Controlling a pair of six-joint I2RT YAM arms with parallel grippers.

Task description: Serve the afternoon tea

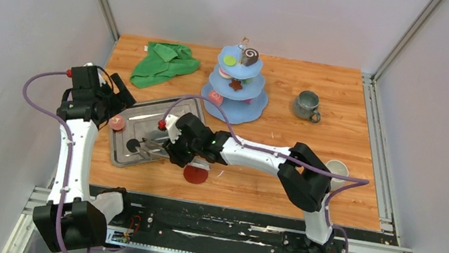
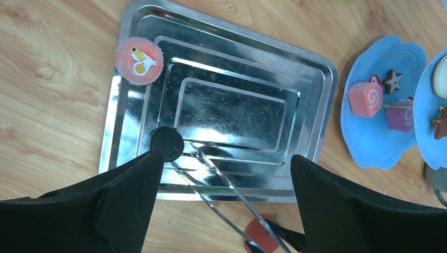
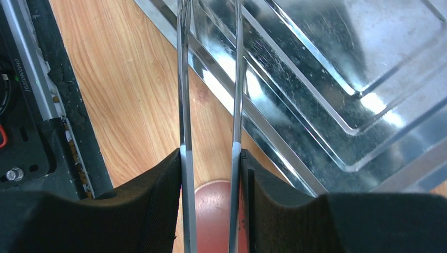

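**Fig. Tray stage of the tea service; top view w/ both wrist views.** You are looking at a wooden counter [image 1: 349, 85] w/ a steel tray [image 1: 177, 109] lying near-left.

- **R tool** [image 3: 211, 158]: it is clamping a pair of tongs [image 3: 182, 79]. Its fingers [image 3: 158, 200] are pressing on the outer sides of the two tong arms. The arms are standing slightly apart, not squeezed together.
- **Tongs:** they are reaching over the tray's near rim, w/ tips ending just beside the black disc [image 2: 166, 143]. You cannot tell whether they are touching it.
- **Black disc:** it is lying on the tray's near-left part.
- **L tool** [image 2: 226, 158]: it is hanging over the tray's left end. Its jaws are standing wide apart and gripping nothing.
- **Pink disc** [image 2: 139, 60]: it is resting on the tray's left rim.
- **Red disc** [image 1: 196, 175]: it is lying on the counter just off the tray's near-right corner, under the tongs.
- **Blue stand** [image 1: 248, 110]: it is standing mid-rear, w/ three tiers.
  - Top tier is carrying a brown roll [image 1: 250, 56] and a green disc [image 1: 228, 60].
  - Lowest tier is carrying a pink roll [image 2: 365, 99], a darker roll [image 2: 400, 116] and a star [image 2: 392, 80].
- **Grey mug** [image 1: 307, 105]: it is standing upright, right of the stand and apart from it.
- **White mug** [image 1: 338, 169]: it is sitting near the right edge, partly hidden by the R arm.
- **Cloth** [image 1: 164, 64]: it is lying crumpled rear-left, apart from the tray.
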